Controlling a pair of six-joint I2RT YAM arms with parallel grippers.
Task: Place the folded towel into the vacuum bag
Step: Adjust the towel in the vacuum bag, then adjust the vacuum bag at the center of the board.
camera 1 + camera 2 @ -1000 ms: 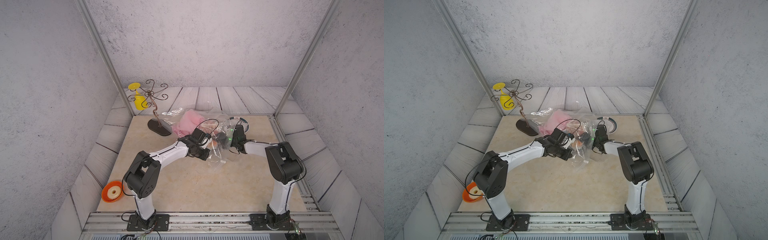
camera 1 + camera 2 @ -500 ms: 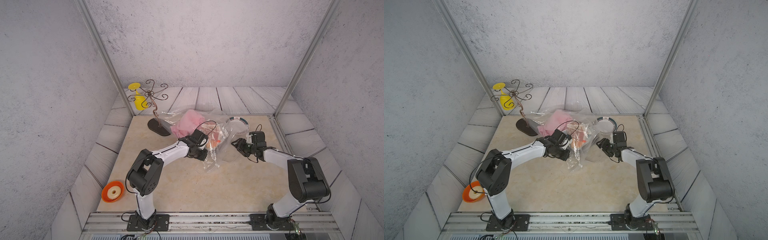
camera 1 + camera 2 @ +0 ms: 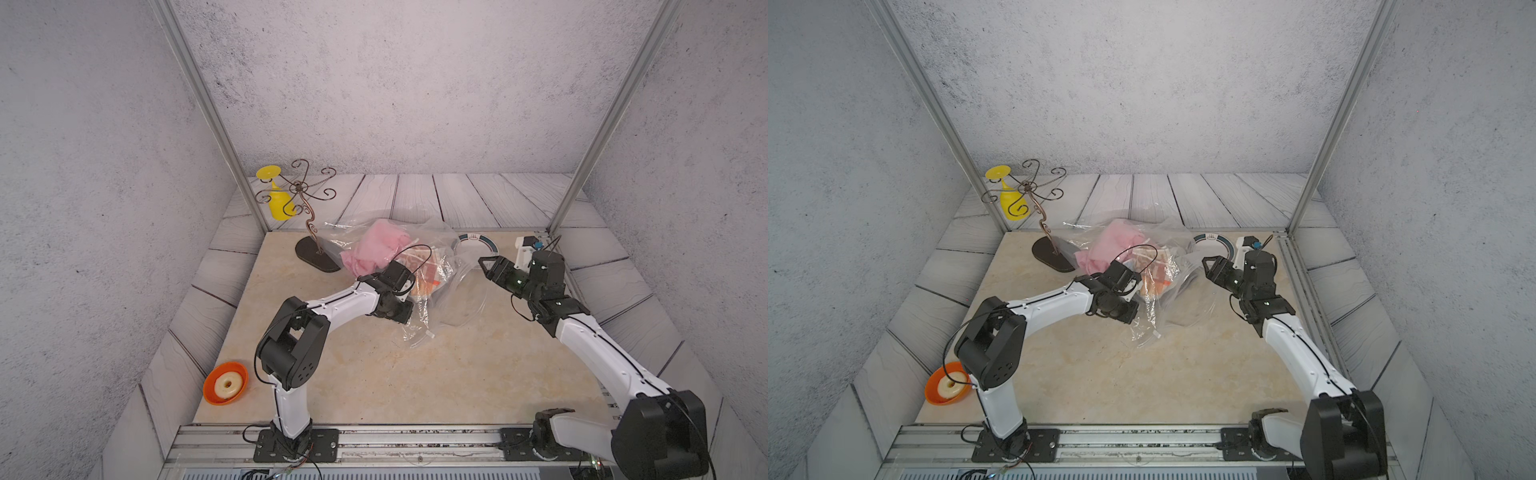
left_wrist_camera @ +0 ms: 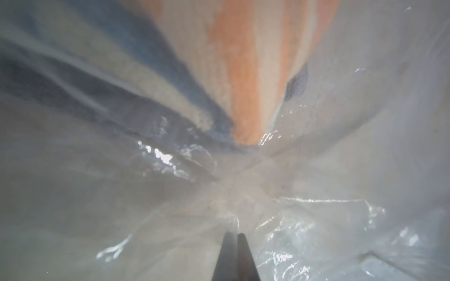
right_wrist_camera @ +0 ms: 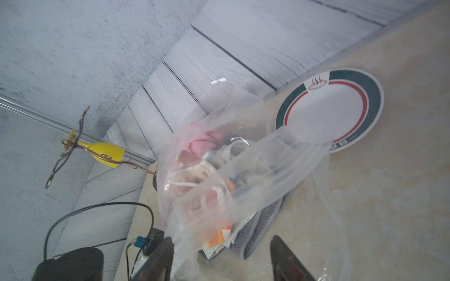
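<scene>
Your left gripper (image 4: 233, 237) pinches the vacuum bag (image 3: 434, 237) near the middle of the desk (image 3: 374, 374) — right gripper (image 3: 485, 268) gapes wide, empty.

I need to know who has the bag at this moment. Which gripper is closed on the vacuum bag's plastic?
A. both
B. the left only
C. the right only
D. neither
B: in the left wrist view the left gripper has its jaws pressed together on the film of the vacuum bag, while in a top view the right gripper stands open, gripping nothing.
</scene>
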